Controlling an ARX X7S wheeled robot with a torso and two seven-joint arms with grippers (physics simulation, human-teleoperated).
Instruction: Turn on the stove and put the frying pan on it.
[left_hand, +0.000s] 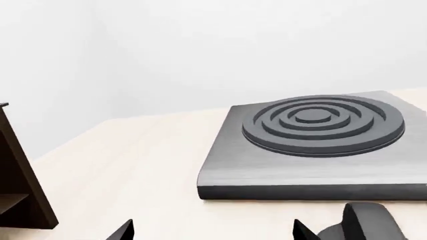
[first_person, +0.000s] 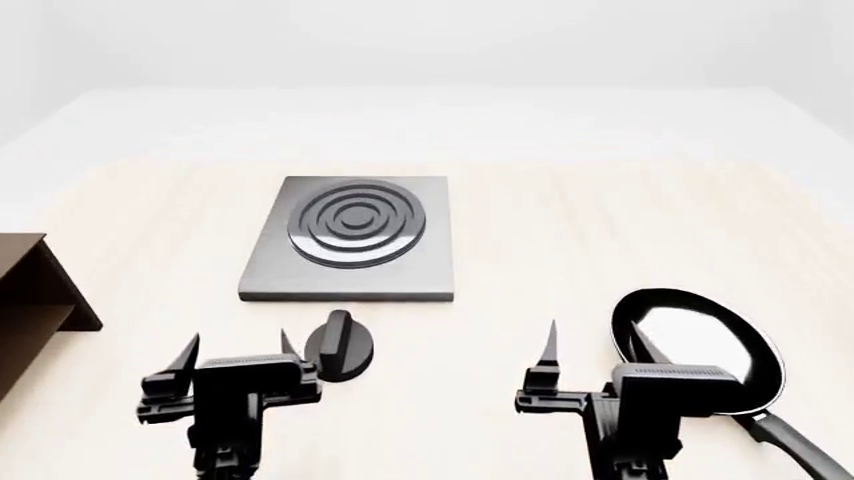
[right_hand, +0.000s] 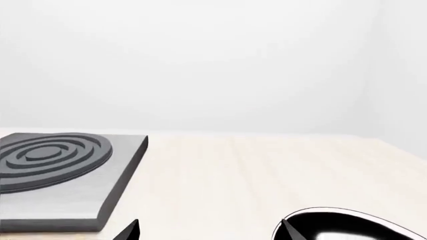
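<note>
Frying pan (first_person: 694, 350): small, round, black, with a glossy pale-reflecting inside; lies flat on the pale surface (first_person: 561, 230) at the robot's right, well apart from the stove; long black handle (first_person: 787, 445) runs back toward the near right corner, its end out of view. Handling, by judgement: rigid, moderately light, weight biased to the bowl, so it may tip if held far out on the handle; glossy finish likely slippery; best taken on the handle close to the bowl, or across the rim.

Stove (first_person: 354, 240): flat square grey plate with dark concentric rings, bare, centre-left on the surface; round black knob (first_person: 339, 346) with a ridge lies just in front of it, apart from the plate.

Left claw (first_person: 238, 352): jaws spread wide, nothing held, low over the surface just beside the knob on its left.

Right claw (first_person: 594, 350): jaws spread wide, nothing held, at the pan's near-left rim, one fingertip seen over the rim; contact cannot be told.

Brown wooden shelf (first_person: 34, 290): far left edge, apart from everything.
</note>
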